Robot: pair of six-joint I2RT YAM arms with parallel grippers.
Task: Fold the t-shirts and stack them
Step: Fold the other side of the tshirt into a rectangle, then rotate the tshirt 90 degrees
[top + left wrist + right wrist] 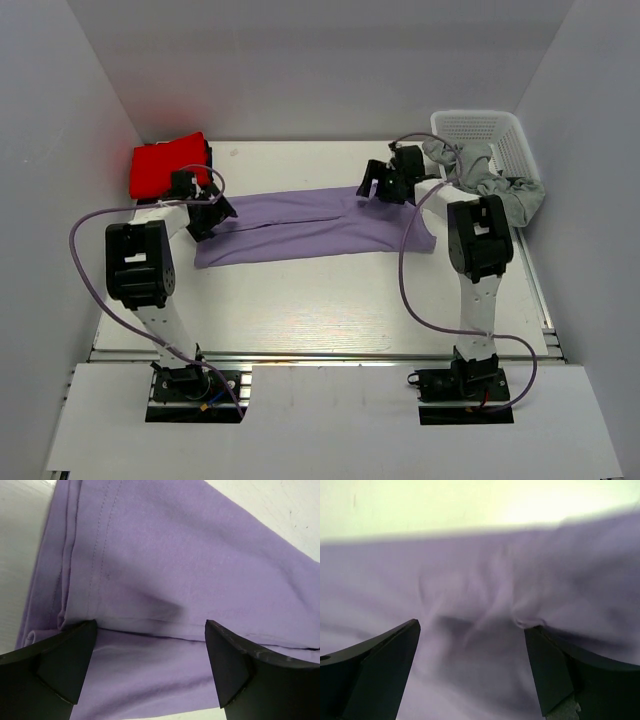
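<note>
The left pincer is spread wide and released, with nothing gripped. It is poised low over the left end of the lavender t-shirt, where a stitched hem and a doubled layer edge can be seen between its jaws. The right pincer is likewise opened fully and empty. It is held just above the far right end of the same shirt, over a patch of puckered cloth. Whether either pincer touches the fabric cannot be told.

The lavender t-shirt is laid across the middle of the table as a long, narrow band, apparently folded lengthwise already. One pincer is stationed at each end, which suggests the ends are to be taken up together so that the band can be folded across itself without being dragged askew.

Beyond the shirt's left end, towards the far corner, the red t-shirt is seen as a compact folded bundle. It is judged to be the base on which the lavender one is to be stacked. Beyond the shirt's right end a white lattice basket is set, with a grey cloth draped over its near rim. Both are kept clear of the folding area.
</note>
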